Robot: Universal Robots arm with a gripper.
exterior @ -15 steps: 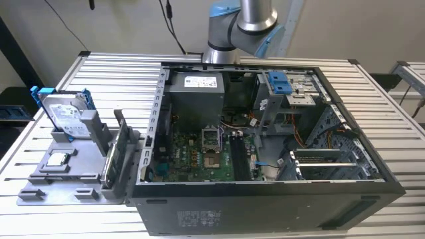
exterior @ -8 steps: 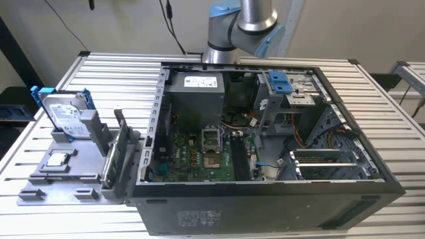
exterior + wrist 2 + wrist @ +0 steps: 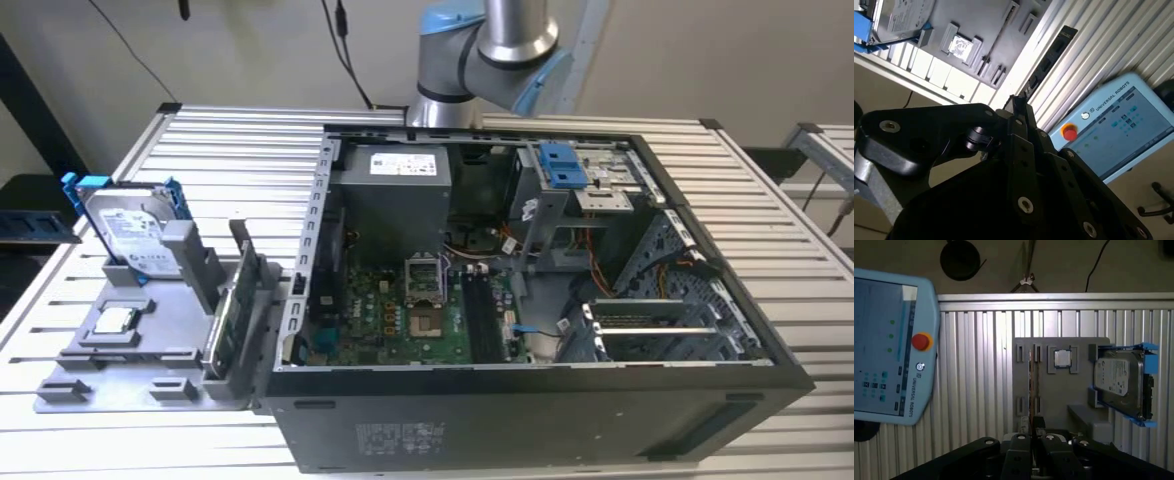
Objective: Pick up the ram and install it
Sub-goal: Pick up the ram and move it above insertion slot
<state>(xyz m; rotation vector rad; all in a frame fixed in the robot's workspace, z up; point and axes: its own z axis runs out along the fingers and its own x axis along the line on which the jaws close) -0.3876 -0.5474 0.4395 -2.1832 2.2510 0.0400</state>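
Bench (image 3: 240,140): silver ribbed aluminium slats, with black caps at the 2 far corners.
Room: a pale wall behind the bench with dark cables hanging down it. A 2nd slatted bench (image 3: 817,140) stands past the edge on the exterior view's right. The first wrist view shows brown floor (image 3: 1079,265) beyond the bench, with a black round object (image 3: 960,257) on it.
Case (image 3: 534,430): dark grey and open on top. It fills the bench's middle out to the near edge, with a green board (image 3: 400,320) on its bottom.
Holder (image 3: 134,350): a grey tray by the bench's edge on the exterior view's left, towards the near corner. It carries a drive (image 3: 131,228) in a blue frame, a small silver chip (image 3: 115,320) and a green card (image 3: 224,325) standing on edge.
Arm (image 3: 487,50): 1 arm, rising at the far edge behind the case.
Tool (image 3: 1016,102): black, with its fingers pressed together on the ram.
Ram (image 3: 1051,55): a dark stick pinched in the tool and held off the bench. In the second wrist view its flat face shows against the slats just beside the holder. In the first wrist view it is edge-on, in line with the holder's slots.
Pendant (image 3: 884,350): pale blue with a red button, seen across the slats, well apart from the holder.
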